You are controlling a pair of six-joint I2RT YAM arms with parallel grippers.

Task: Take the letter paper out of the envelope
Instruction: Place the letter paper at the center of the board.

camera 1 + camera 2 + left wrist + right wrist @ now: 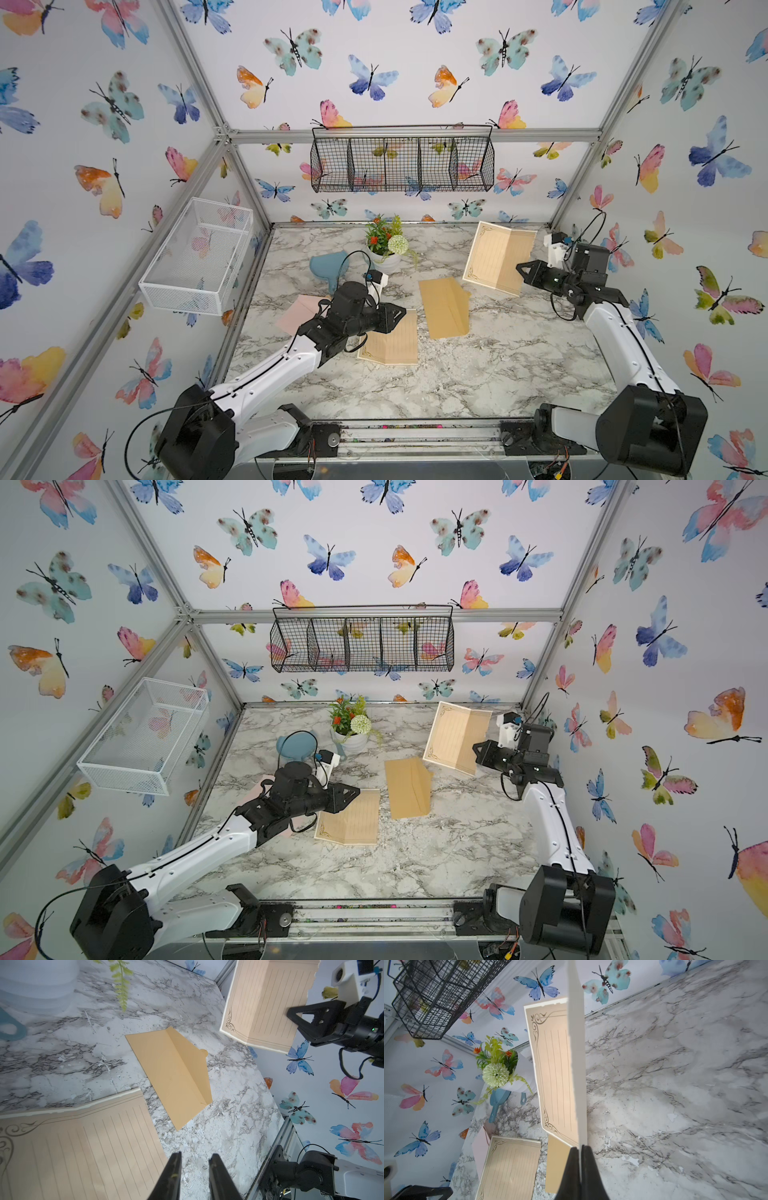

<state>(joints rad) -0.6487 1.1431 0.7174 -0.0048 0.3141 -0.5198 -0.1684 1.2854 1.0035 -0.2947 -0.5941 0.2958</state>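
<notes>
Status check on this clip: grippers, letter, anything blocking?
Right gripper shut on letter paper, held up clear of brown envelope. Left gripper open, empty, near second sheet lying on table. Nothing in the way.

The letter paper (496, 257) is held clear of the table (457, 374), fully out of the envelope (442, 307). It is a cream sheet ruled with fine lines, edged by a pale border with dark scrollwork at the corners. It is creased into panels that stand partly unfolded. It is pinched at one edge by the closed right gripper (580, 1148) and is raised steeply, near the envelope's far right end. The envelope, tan and plain, is laid flat near the middle of the table, its pointed flap opened out to the right. It appears to be empty, though its inside is not seen.
</notes>
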